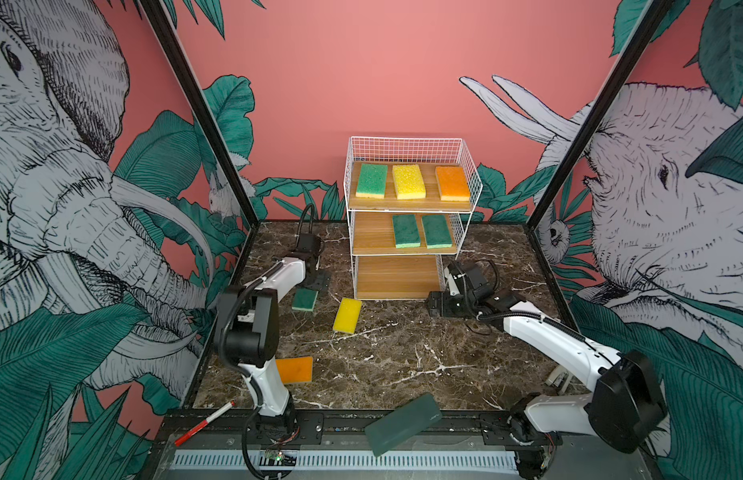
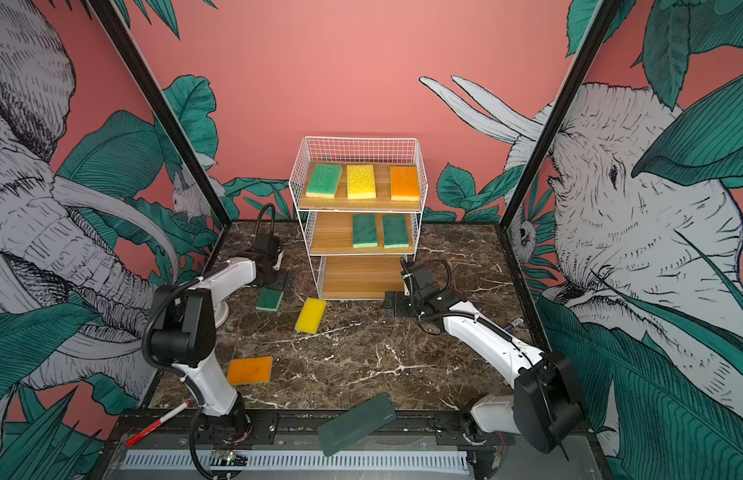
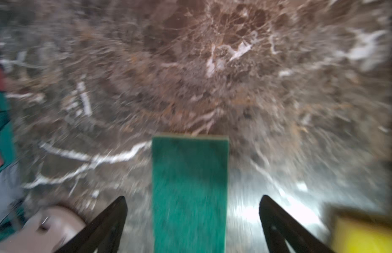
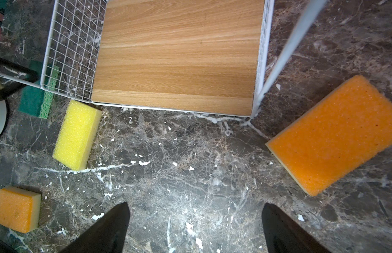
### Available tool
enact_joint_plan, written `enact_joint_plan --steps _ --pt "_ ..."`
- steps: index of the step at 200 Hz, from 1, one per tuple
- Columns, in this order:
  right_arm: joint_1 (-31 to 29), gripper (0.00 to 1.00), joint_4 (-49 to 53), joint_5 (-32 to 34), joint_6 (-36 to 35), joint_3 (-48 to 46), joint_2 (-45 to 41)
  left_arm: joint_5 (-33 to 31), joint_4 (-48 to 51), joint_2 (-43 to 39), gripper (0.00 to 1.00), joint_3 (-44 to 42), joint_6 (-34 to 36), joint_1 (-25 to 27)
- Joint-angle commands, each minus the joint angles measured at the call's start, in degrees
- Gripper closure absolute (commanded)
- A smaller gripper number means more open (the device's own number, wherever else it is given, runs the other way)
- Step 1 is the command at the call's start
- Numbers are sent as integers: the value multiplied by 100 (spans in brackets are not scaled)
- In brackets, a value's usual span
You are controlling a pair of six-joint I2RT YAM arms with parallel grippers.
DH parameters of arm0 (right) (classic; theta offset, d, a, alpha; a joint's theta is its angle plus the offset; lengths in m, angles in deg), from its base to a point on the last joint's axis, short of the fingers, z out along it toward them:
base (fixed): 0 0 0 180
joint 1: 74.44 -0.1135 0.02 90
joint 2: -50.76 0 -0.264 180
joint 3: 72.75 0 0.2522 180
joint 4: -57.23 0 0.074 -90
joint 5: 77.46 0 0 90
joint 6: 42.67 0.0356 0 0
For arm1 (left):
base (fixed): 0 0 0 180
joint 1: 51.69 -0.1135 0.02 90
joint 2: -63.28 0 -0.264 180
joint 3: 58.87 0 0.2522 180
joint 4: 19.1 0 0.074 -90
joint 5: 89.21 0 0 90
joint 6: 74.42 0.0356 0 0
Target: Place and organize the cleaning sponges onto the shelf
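The shelf (image 1: 407, 249) (image 2: 361, 245) (image 4: 177, 54) stands at the back. Its top board holds green (image 1: 372, 180), yellow (image 1: 408, 181) and orange (image 1: 453, 183) sponges. The middle board holds two dark green ones (image 1: 406, 230) (image 1: 436, 231), and the bottom board is bare. On the table lie a dark green sponge (image 1: 304, 300) (image 3: 189, 192), a yellow one (image 1: 348, 316) (image 4: 77, 134) and an orange one (image 1: 295, 369) (image 4: 17, 209). Another orange sponge (image 4: 335, 133) lies by the shelf's front right corner. My left gripper (image 1: 316, 284) (image 3: 193, 199) is open astride the dark green sponge, not touching it. My right gripper (image 1: 436, 307) (image 4: 195, 205) is open over bare table.
A dark green flat slab (image 1: 403, 424) (image 2: 357, 424) lies tilted over the front rail. A red and white pen (image 1: 203, 422) rests at the front left. Black frame posts and printed walls close in both sides of the marble table (image 1: 403, 357).
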Motion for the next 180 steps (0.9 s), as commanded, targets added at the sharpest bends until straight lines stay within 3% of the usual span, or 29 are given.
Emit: enact_joint_plan --steps 1,40,62,80,108,145,180 --pt "21 3 -31 -19 44 -95 -178 59 -426 -934 4 -813 -300 -3" --pt "12 3 -250 211 -104 -377 -125 83 -1718 -1982 3 -2541 -1474 1" --pt "15 3 -215 203 -197 -356 -50 -14 -1609 -2140 2 -2631 -1991 5" --pt "6 3 -277 225 -176 -424 -104 263 -1231 -1889 2 -2399 -2513 3" --pt "7 3 -356 230 -84 -528 -227 469 -1898 -1518 1 -2730 -3298 14" --pt "13 3 -346 338 -90 -671 -458 411 -2159 -1069 1 -2697 -3290 16" --pt "12 2 -371 401 -96 -722 -498 242 -1980 -1209 1 -2677 -3208 14"
